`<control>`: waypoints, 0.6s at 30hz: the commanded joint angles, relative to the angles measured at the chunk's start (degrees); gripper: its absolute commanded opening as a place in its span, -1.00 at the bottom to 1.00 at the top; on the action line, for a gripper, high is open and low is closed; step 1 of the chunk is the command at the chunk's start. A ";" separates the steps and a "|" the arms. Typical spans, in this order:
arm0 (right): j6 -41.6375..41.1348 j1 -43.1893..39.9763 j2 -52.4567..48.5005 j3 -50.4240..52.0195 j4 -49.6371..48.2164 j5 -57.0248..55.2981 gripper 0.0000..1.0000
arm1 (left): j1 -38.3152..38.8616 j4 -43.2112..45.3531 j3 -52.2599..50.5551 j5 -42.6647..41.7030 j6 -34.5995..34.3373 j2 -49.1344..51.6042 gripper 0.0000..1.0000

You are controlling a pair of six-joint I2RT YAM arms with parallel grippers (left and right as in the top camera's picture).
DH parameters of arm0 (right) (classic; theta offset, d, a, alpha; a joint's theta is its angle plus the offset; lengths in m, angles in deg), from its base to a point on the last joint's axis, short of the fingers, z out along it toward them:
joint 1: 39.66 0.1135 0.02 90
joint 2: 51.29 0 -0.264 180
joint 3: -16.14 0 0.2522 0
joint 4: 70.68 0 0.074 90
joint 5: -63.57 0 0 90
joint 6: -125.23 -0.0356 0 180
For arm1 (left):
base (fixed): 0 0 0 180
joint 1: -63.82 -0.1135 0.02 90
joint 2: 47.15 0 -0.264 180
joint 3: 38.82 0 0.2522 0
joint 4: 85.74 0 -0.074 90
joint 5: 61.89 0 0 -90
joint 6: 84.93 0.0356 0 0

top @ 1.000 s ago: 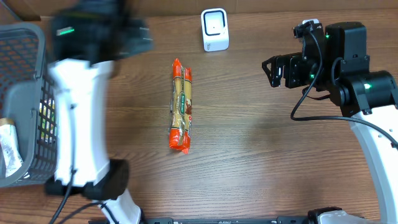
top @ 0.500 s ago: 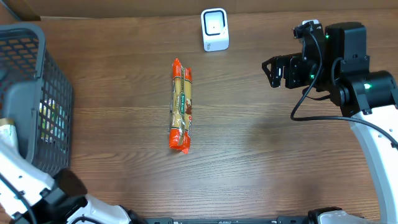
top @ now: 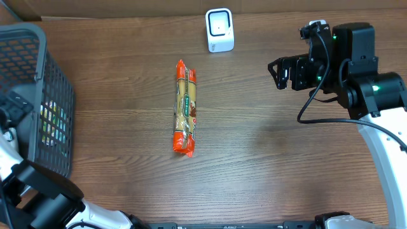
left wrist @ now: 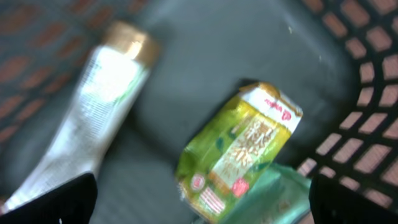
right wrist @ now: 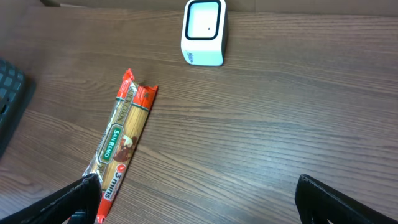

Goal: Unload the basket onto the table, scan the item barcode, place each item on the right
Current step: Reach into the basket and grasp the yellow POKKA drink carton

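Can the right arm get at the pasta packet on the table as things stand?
Probably yes. The right claw is open and empty, and only bare table lies between it and the pasta packet; the scanner stands off to the side.

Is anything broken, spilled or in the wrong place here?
Nothing stands out. The spaghetti packet lies flat and whole on the table, the white scanner stands upright at the far edge, and the basket sits at the side with a green packet inside.

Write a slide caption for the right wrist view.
Open right gripper above wooden table: pasta packet lower left, white scanner at top.
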 commanded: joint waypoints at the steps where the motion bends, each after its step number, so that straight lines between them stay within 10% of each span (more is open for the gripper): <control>1: 0.24 -0.11 0.00 -1.57 -0.31 0.26 1.00 | 0.74 6.97 -7.63 -2.95 7.45 0.00 0.99; 18: 0.24 -0.11 0.00 -1.57 -0.31 0.28 1.00 | 4.15 16.46 -13.57 -2.95 10.12 8.24 1.00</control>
